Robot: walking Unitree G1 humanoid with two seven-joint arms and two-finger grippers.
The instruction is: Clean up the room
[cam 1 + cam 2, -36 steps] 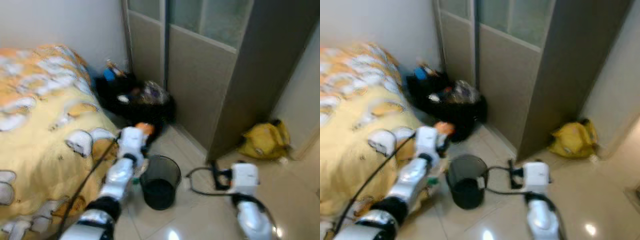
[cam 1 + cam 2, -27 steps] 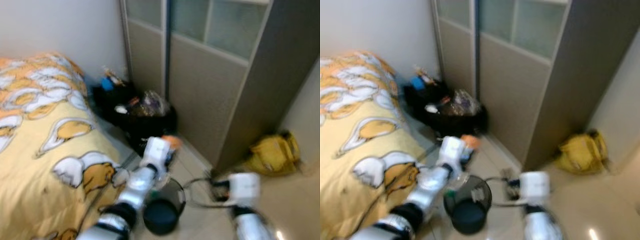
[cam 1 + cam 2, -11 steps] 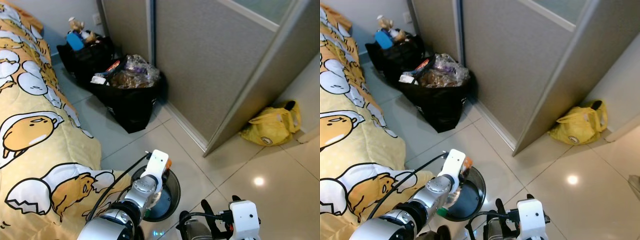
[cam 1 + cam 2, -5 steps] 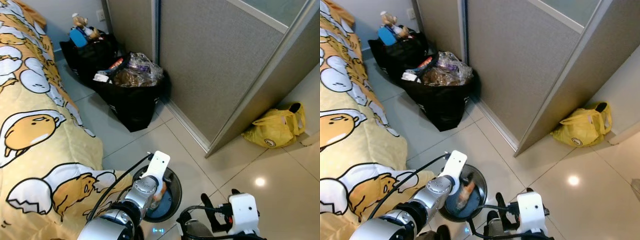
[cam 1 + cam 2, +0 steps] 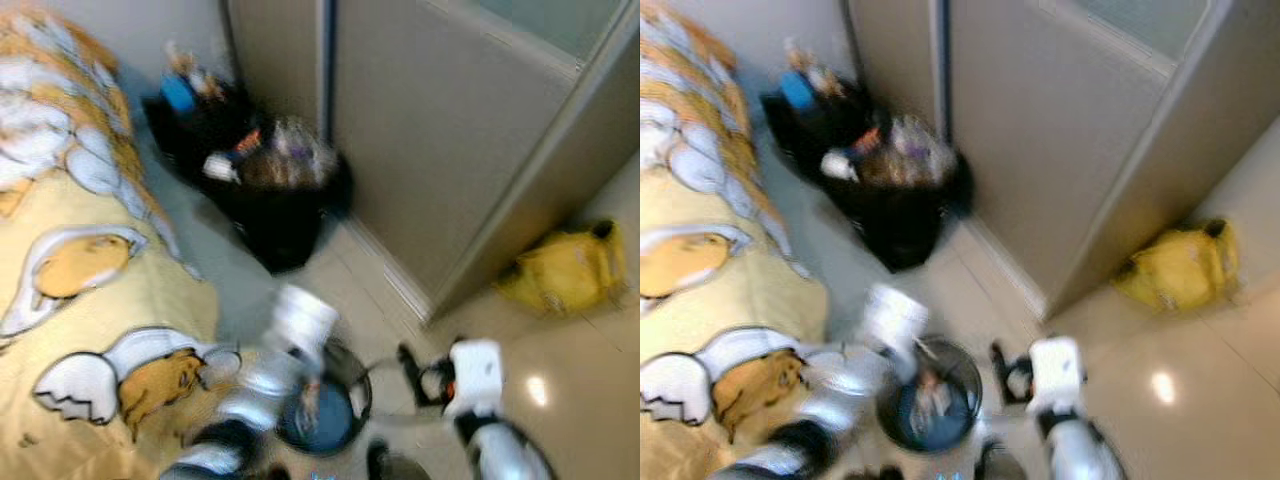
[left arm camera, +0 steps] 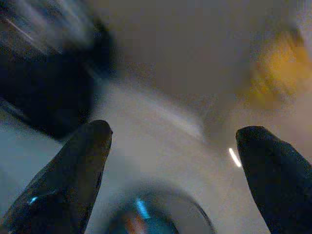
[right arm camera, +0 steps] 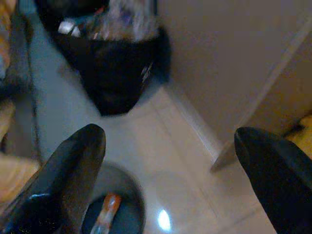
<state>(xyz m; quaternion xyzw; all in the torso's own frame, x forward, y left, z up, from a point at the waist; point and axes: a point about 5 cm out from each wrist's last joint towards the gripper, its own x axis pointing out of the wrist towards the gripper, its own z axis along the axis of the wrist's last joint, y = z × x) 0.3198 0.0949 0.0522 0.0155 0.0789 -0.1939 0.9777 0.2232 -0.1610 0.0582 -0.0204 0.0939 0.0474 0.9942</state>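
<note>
- Yellow bedspread with egg cartoons covers the bed [image 5: 70, 250], filling the left of the blurred head views.
- Grey wardrobe doors [image 5: 440, 130] take the upper right.
- Black bag [image 5: 275, 195] stuffed with rubbish sits at upper centre; a yellow bag [image 5: 565, 270] lies at right.
- Round bin [image 5: 325, 415] stands low at centre, an orange-and-white item [image 7: 105, 212] inside it.
- Left tool [image 6: 170, 161] hangs over the bin, fingers wide.
- Right tool [image 7: 168, 165], beside the bin, is spread wide too.
</note>
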